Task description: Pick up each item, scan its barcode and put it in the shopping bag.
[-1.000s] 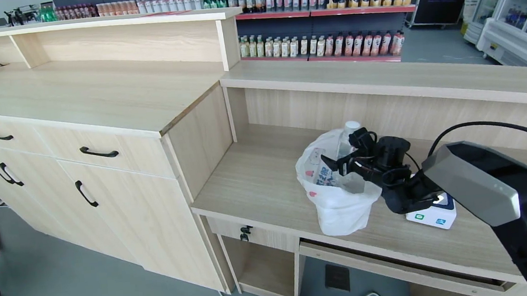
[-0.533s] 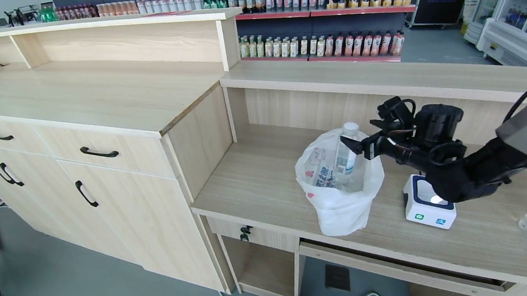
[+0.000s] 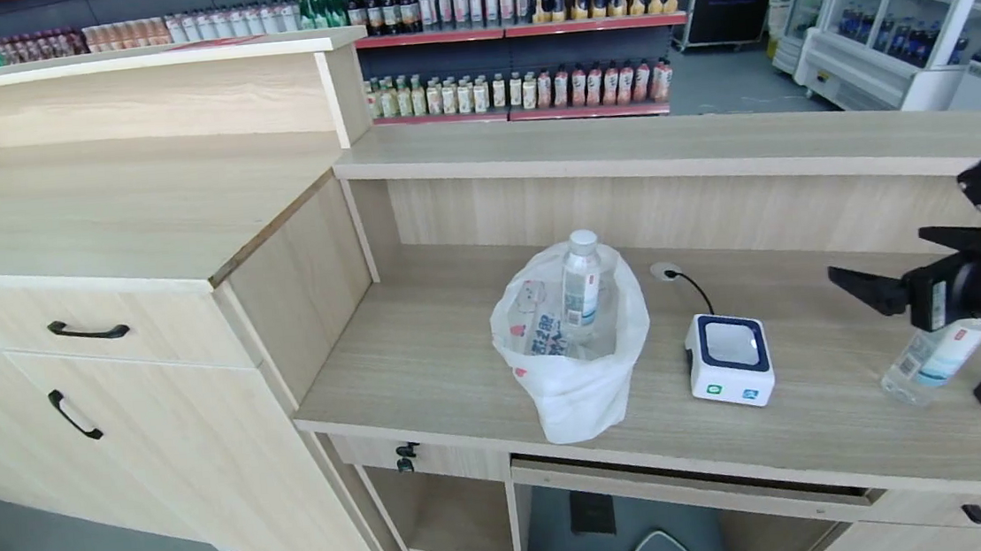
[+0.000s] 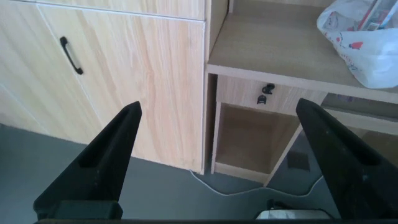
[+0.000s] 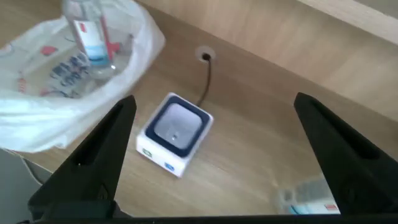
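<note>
The long light-wood checkout counter (image 3: 426, 352) carries everything the task concerns on its lower desk surface. A white plastic shopping bag (image 3: 573, 384) with red and blue print stands open near the front edge of that surface. The right gripper (image 5: 214, 106) hangs above the right end of the counter with its two black fingers spread wide and nothing between them. The left gripper (image 4: 219, 107) is low down in front of the cabinet doors, to the left of the bag. Its fingers are also spread wide and empty. A white barcode scanner (image 3: 729, 359) with a dark blue rim around its window sits just beside the bag, on the right. A clear plastic bottle with a white cap (image 3: 582, 285) stands upright inside the bag, its neck rising above the rim. A second clear bottle (image 3: 933, 357) with a white and blue label lies on its side on the counter, under the right gripper and well apart from the bag. A thin black cable (image 3: 694, 286) runs from the scanner to a hole in the counter behind it.
</note>
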Tool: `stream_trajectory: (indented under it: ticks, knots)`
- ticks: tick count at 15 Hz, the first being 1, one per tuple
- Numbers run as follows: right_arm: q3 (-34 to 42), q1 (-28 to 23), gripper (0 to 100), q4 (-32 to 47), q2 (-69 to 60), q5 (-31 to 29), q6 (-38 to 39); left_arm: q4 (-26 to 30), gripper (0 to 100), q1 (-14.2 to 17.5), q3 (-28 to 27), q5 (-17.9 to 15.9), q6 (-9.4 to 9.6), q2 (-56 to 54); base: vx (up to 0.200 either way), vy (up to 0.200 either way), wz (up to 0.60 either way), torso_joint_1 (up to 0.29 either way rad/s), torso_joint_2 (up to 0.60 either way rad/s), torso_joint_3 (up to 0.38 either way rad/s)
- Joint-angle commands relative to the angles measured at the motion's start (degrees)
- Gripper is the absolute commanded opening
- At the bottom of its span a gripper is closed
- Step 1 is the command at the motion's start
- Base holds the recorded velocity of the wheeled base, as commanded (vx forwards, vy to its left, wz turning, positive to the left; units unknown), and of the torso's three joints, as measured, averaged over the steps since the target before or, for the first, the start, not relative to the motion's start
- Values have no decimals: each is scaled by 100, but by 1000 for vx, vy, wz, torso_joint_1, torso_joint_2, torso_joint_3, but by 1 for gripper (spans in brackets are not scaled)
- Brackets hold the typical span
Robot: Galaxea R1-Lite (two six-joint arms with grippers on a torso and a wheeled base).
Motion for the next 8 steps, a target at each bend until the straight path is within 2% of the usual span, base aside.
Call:
stream_trajectory:
  ticks: [1,3,4,6,8]
  knots:
    - [313,-1066,100,626,-772,-174,-186,-1,100,0,0,0,-1,-2,0,0,-600,2,2,2]
    - [322,-1427,100,398,-245,-526,-415,-1,100,0,0,0,-1,-2,0,0,-600,-2,2,2]
    - [322,-1585,100,37,177,-534,-362,-1,100,0,0,0,-1,-2,0,0,0,0,0,0]
    - [304,-1690,100,-1360,1469,-464,297,-1,100,0,0,0,-1,-2,0,0,0,0,0,0]
    - [251,-1567,100,-2476,2524,-455,508,-1,100,0,0,0,-1,-2,0,0,0,0,0,0]
